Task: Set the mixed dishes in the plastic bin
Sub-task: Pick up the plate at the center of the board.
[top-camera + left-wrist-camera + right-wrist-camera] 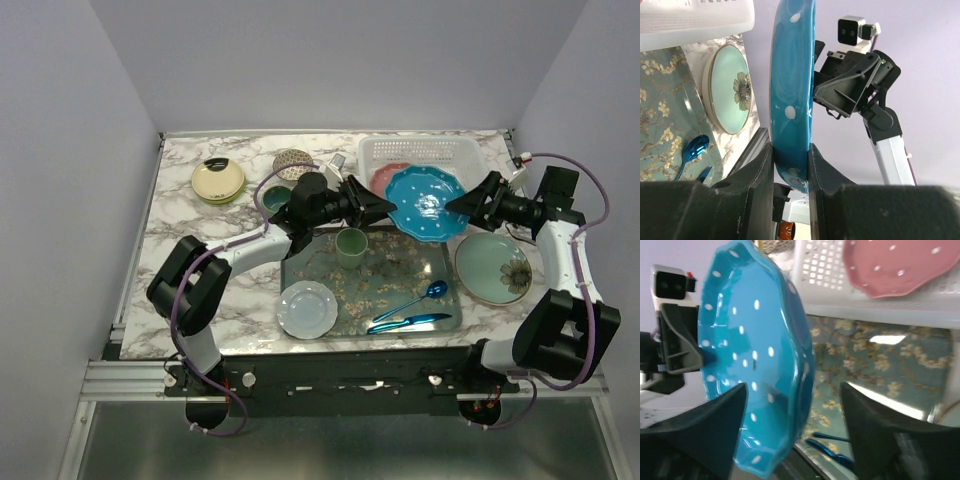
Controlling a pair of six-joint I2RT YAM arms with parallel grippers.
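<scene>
The teal white-dotted plate (425, 203) hangs in the air just in front of the white plastic bin (462, 153), above the tray's far edge. My left gripper (385, 208) is shut on its left rim; the left wrist view shows the plate (790, 90) clamped edge-on between the fingers (791, 165). My right gripper (455, 203) is open, and the plate's right rim (750, 355) sits between its spread jaws (792, 425) without being clamped. A pink plate (390, 175) lies in the bin (825, 270). The dark teal mug (277, 197) and the speckled bowl (293, 163) stand behind my left arm.
A cream-yellow plate stack (218, 180) sits far left. The grey-green blossom-patterned tray (400, 275) holds a green cup (351, 246), a blue spoon (415, 298) and a knife (408, 322). A pale blue plate (307, 308) overlaps its left corner. A pale green flower plate (492, 267) lies to the right.
</scene>
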